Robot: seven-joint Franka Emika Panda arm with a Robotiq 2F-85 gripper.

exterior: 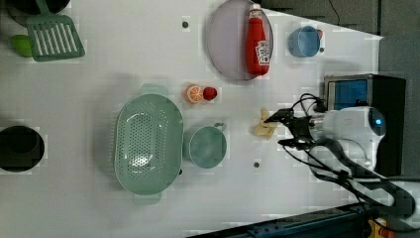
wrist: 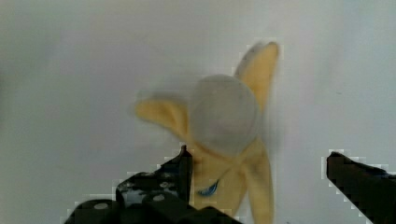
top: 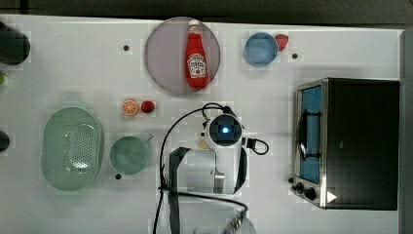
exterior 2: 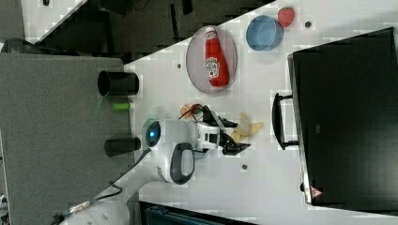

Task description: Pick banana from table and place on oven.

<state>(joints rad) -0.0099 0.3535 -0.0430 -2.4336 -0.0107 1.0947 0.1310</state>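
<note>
- The banana (wrist: 224,126) stands on the white table (top: 73,63), the oven (top: 360,141) well apart.
- The gripper (wrist: 259,186) hangs over it, fingers spread wide, empty.
- Looks light, stiff plastic, slippery — better to pinch the rounded body than the splayed peel strips.

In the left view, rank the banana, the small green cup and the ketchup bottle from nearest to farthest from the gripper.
1. banana, right at the open gripper.
2. small green cup, toward the left view's left.
3. ketchup bottle, on the plate toward the left view's top.

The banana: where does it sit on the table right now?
In the left view the banana lies on the white table, right of the green cup and just left of the open gripper.
</note>
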